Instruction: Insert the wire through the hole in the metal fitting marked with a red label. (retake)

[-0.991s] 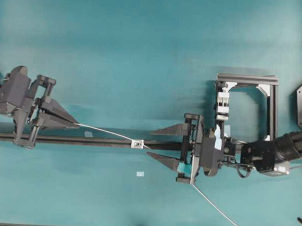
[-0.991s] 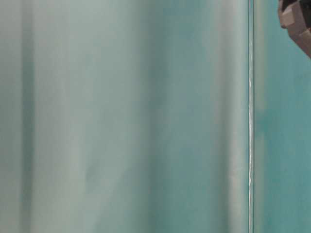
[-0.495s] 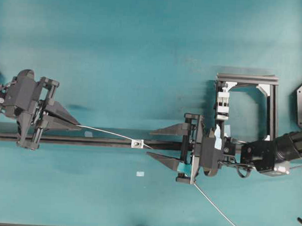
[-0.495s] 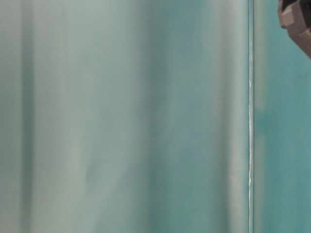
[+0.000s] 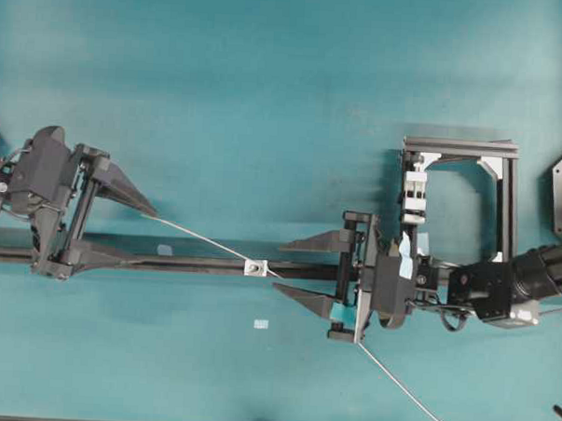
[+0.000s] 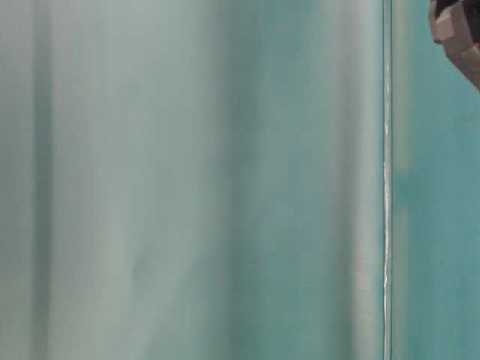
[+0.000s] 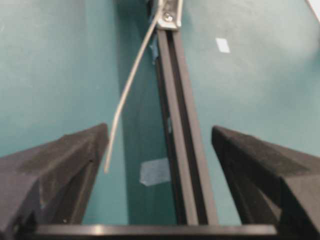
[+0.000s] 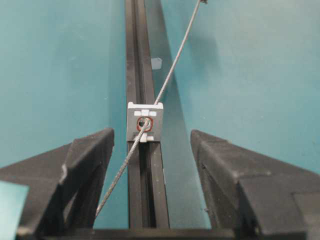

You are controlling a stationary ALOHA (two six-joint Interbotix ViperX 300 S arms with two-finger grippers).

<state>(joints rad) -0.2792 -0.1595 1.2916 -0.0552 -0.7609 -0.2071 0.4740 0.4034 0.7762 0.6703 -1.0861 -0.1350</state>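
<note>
Since the earlier frames the left gripper (image 5: 140, 232) has gone from pinched on the wire (image 5: 205, 241) to spread wide; the wire end now lies loose between its fingers, close beside the upper one in the overhead view and not visibly gripped. The right gripper (image 5: 293, 265) has not moved and stays spread. Landmark is the metal fitting (image 8: 145, 122), sitting on the black rail (image 8: 147, 190). Nearest the right wrist camera, the two dark fingers (image 8: 85, 165) straddle the rail just short of the fitting, not touching it. The wire comes up from between those fingers, enters the hole (image 8: 144, 122), which is ringed in red, and exits the far side, running on up and right of the rail. So the wire is threaded through the fitting. Overhead, the wire's free length left of the fitting arcs toward the left gripper; right of the fitting it passes under the right gripper and trails off to the lower edge of the mat (image 5: 267, 98). A small pale rectangle (image 5: 261, 323) lies on the mat just below the fitting. Beyond the right gripper stands a black frame (image 5: 505, 197) holding a white clip block (image 5: 413, 193). The table-level view is blurred and shows nothing usable.
</note>
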